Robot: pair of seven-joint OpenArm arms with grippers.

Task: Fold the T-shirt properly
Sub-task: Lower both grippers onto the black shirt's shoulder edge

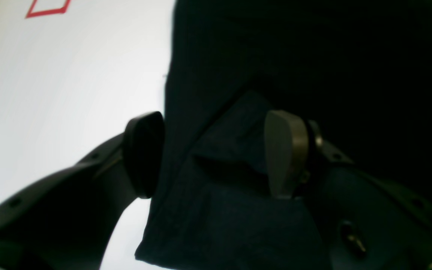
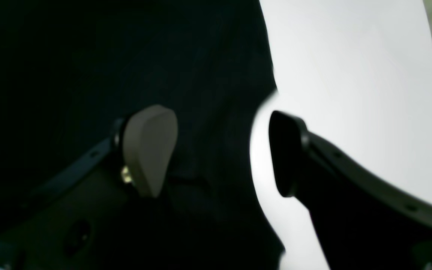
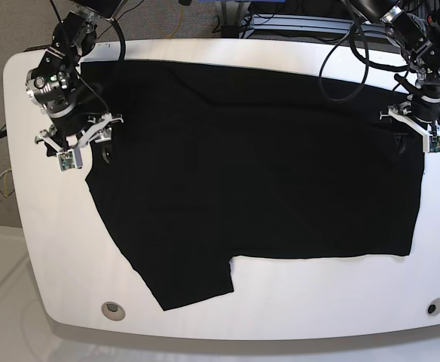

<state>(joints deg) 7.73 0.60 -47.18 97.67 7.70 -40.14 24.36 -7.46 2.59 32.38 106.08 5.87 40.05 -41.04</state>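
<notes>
The large plain black cloth T-shirt (image 3: 258, 173) lies lengthwise across the white table (image 3: 24, 226), one sleeve (image 3: 190, 283) pointing forward. Both the left gripper (image 1: 216, 153) and the right gripper (image 2: 223, 150) gape wide, straddling opposite edges.

A white table (image 3: 24, 226) with rounded corners carries the black T-shirt (image 3: 258, 173), spread flat across its top.
</notes>
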